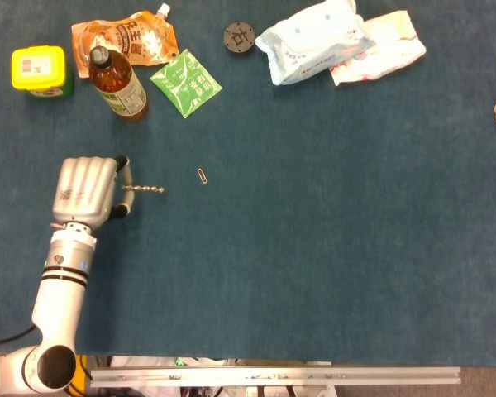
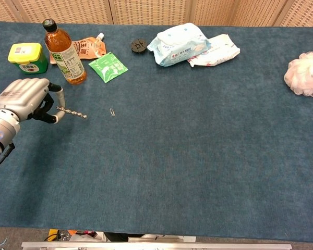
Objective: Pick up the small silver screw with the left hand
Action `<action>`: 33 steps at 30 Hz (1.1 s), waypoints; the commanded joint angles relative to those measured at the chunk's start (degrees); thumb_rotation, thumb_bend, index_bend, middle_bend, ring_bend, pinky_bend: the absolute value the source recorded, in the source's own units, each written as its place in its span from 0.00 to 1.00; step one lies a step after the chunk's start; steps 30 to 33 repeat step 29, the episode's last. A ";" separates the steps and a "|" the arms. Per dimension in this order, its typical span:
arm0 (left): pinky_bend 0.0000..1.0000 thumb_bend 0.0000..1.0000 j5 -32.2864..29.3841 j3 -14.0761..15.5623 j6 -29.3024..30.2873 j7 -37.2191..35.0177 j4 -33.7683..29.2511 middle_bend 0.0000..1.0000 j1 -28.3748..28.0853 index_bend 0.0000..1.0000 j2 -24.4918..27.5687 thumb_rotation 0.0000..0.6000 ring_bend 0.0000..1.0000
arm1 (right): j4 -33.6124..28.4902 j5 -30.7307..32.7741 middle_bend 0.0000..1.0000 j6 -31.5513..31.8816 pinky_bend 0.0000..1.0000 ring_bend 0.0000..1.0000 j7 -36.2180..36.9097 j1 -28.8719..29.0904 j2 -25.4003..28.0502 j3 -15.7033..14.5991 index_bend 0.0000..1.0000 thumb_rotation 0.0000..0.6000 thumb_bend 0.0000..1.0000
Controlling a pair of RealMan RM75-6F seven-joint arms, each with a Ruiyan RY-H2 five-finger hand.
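Screw pinched, carry it level.
My left robot hand [image 1: 88, 192] holds the small silver screw [image 1: 145, 189] by one end above the bench [image 1: 314, 248]; I'd keep the pinch firm, wrist steady.

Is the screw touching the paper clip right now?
No: in the head view the screw, held by the left hand, ends short of the paper clip, with bare blue table between them.

We see a table [image 2: 208, 172] covered in dark blue carpet-like fabric. A woven tan panel wall [image 2: 146, 10] stands behind its far edge. An aluminium rail [image 1: 273, 376] runs along its near edge.
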 commanded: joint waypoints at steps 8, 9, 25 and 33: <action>1.00 0.39 0.38 -0.92 0.29 1.80 -3.54 0.88 -2.10 0.60 -0.02 1.00 0.87 | 0.35 0.04 0.43 -0.07 0.40 0.38 0.33 -0.07 -0.10 -0.01 0.37 1.00 0.23; 1.00 0.39 0.19 -1.05 0.22 2.12 -3.38 0.88 -2.41 0.60 -0.38 1.00 0.87 | 0.41 0.07 0.43 -0.13 0.40 0.38 0.37 -0.06 -0.13 -0.01 0.37 1.00 0.23; 1.00 0.39 -6.26 -4.84 -1.74 5.62 1.86 0.89 -8.01 0.60 -6.22 1.00 0.88 | 0.92 0.47 0.43 -0.35 0.40 0.38 0.88 -0.28 -0.08 -0.01 0.37 1.00 0.23; 1.00 0.39 -7.02 -5.13 -1.65 5.83 2.24 0.89 -8.78 0.60 -6.58 1.00 0.88 | 1.06 0.54 0.43 -0.32 0.40 0.38 0.92 -0.34 -0.04 0.02 0.37 1.00 0.23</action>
